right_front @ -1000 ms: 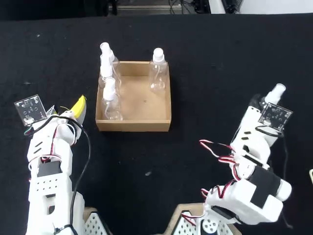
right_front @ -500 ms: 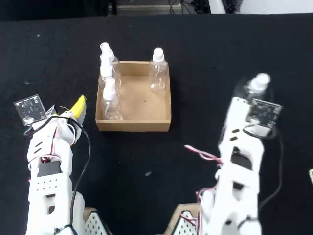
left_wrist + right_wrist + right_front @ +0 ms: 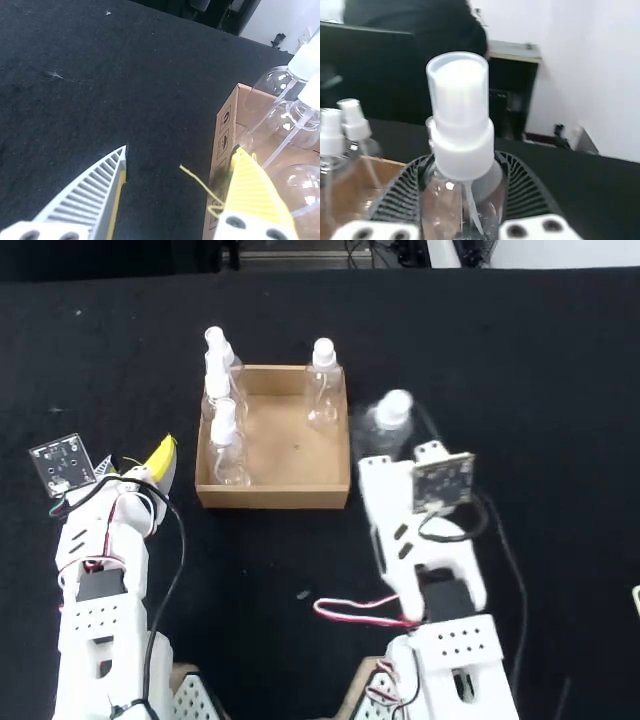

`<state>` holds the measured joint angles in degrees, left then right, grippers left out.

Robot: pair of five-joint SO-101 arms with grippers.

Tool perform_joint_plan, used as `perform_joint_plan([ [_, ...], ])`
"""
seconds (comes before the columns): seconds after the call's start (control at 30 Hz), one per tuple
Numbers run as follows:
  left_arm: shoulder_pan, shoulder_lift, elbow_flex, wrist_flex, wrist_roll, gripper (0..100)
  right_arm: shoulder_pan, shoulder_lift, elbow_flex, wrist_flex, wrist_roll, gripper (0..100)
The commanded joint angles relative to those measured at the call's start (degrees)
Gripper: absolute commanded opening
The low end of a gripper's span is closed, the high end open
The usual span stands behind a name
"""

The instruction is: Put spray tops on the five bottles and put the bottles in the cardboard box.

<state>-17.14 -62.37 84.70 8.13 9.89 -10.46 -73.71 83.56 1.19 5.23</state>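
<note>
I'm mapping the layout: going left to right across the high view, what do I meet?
Left hand → three bottles by the cardboard box's left wall → lone bottle at its right wall → fifth bottle held in the right hand.

Bottle [image 3: 457, 150] clear glossy plastic; box [image 3: 270, 496] matt cardboard; table [image 3: 520, 350] black cloth, prob. felt.

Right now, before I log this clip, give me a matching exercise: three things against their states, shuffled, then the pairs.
Things:
1. left gripper
2. right gripper
3. cardboard box

States:
A. holds four capped bottles
B. open and empty, beside the box
C. shut on a capped bottle, just outside the box

Pairs: 1-B, 2-C, 3-A.
</note>
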Motion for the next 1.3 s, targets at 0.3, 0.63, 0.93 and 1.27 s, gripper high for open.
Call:
perform_joint_plan([
  [0.3, -0.2, -0.5, -0.7, -1.2, -0.6, 30, -8.9, 26.9, -14.7, -13.6, -2.4, 1.1],
  [0.63, -0.1, -0.5, -0.7, -1.2, -0.6, 30, -8.5, 41.5, -22.1, -13.5, -8.2, 1.1],
  [0.93, 0.0, -0.5, -0.8, -1.2, -0.6, 30, -8.4, 51.0, -22.0, -20.4, -8.1, 1.1],
  [1.27, 0.0, -0.5, -0.7, -1.2, -0.6, 30, -5.6, 54.5, -21.9, -20.7, -8.1, 1.1],
])
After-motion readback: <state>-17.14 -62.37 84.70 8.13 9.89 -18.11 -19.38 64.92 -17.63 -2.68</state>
